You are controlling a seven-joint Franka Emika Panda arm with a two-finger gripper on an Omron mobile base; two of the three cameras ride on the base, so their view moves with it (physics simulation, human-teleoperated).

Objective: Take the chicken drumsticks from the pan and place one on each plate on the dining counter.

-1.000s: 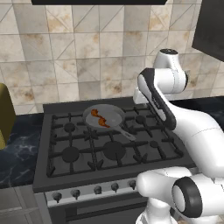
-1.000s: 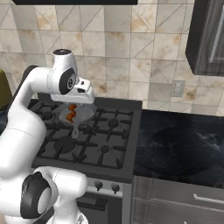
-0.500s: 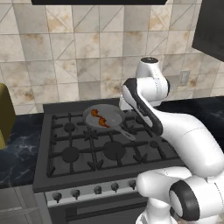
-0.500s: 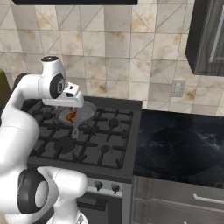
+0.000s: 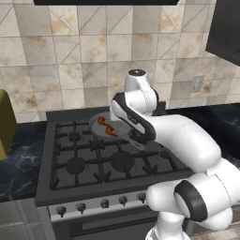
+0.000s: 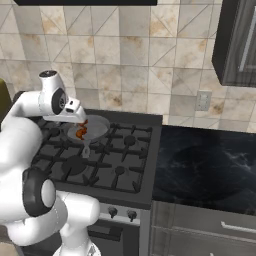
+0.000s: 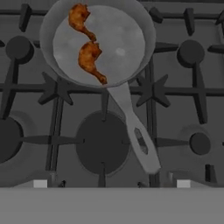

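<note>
Looking down from the hand view, both drumsticks [image 7: 91,60] lie one behind the other in the pan [image 7: 122,43], which sits on a rear burner of the stove [image 7: 100,144] with its handle [image 7: 135,131] pointing toward the front edge. The gripper [image 7: 111,183] hangs above the stove with its fingers spread wide and nothing between them.

Each drumstick is likely light and fairly firm, but the cooked skin may be greasy and slip, and the shape tapers. The thick meaty end seems the safest place to pinch, across its width; the thin bone end would probably roll or slide out. The nearer piece [image 7: 89,59] is the easier one to reach first.

No brand, label or writing can be read anywhere.
</note>
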